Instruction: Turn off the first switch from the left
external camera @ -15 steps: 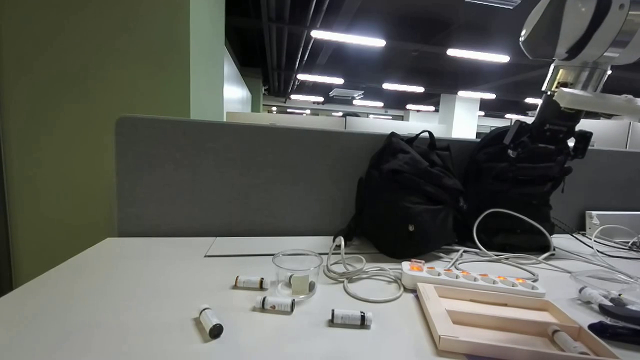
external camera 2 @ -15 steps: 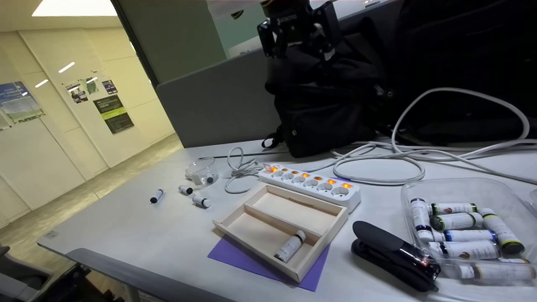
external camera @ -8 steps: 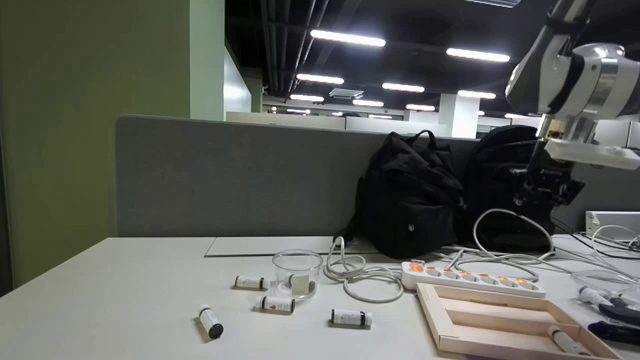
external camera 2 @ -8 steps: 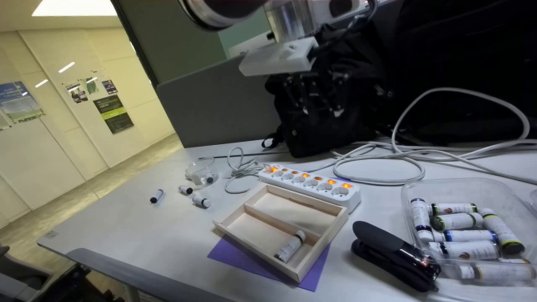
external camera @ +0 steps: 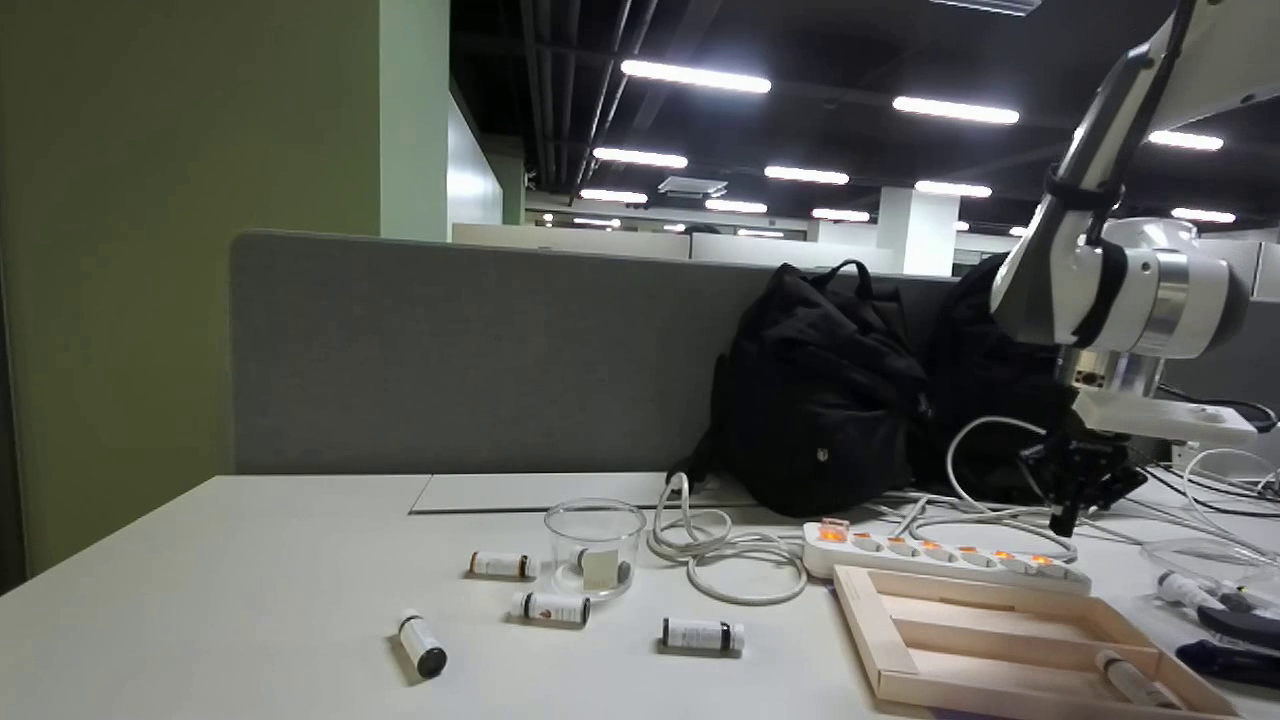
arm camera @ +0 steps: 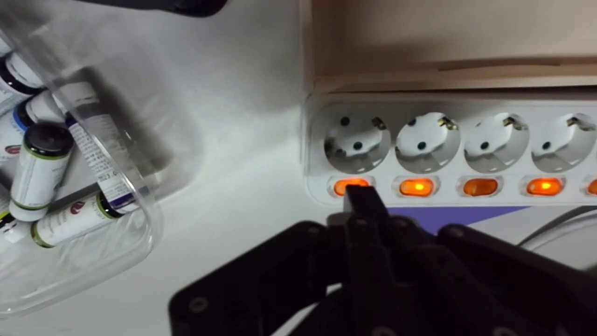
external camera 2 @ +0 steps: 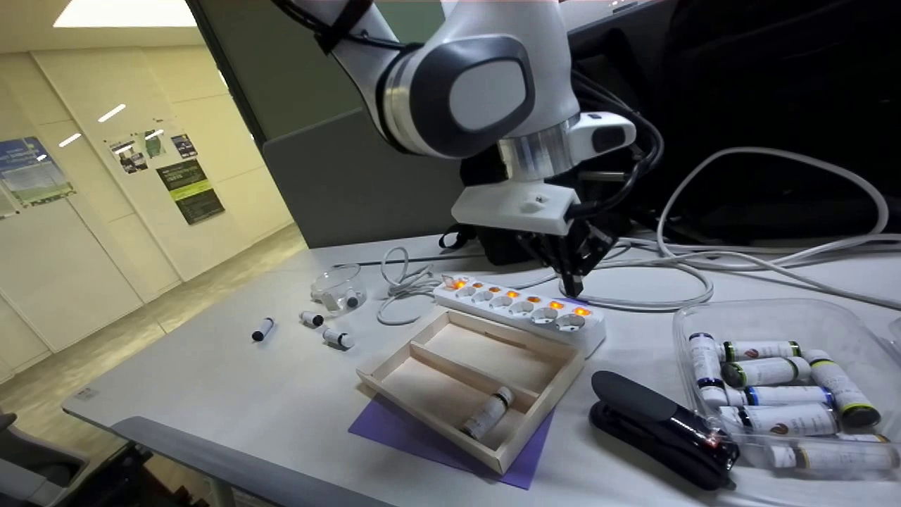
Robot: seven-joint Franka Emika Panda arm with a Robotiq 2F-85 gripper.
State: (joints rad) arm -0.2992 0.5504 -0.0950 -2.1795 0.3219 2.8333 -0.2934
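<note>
The white power strip [external camera 2: 517, 313] lies on the table with a row of orange switches, seen in both exterior views. Counted from the left in the wrist view, the first switch [arm camera: 343, 186] glows orange, its right part hidden by my fingertips. Beside it a second switch [arm camera: 416, 187] is lit, while a third switch [arm camera: 480, 187] looks dark. My gripper [arm camera: 366, 200] is shut with nothing between its fingers. In both exterior views the gripper [external camera 2: 573, 290] points down close above that end of the strip, with a small gap showing under the tips.
A wooden box [external camera 2: 461, 366] with one bottle sits right against the strip. Nearby lie a black stapler [external camera 2: 662, 426] and a clear plastic tub [external camera 2: 774, 313] of bottles. White cables [external camera 2: 637, 303] loop behind the strip, in front of black backpacks [external camera: 815, 400].
The arm has come down from high in front of the backpacks to just above the strip. My gripper has gone from open to shut. The strip and other objects have not moved.
</note>
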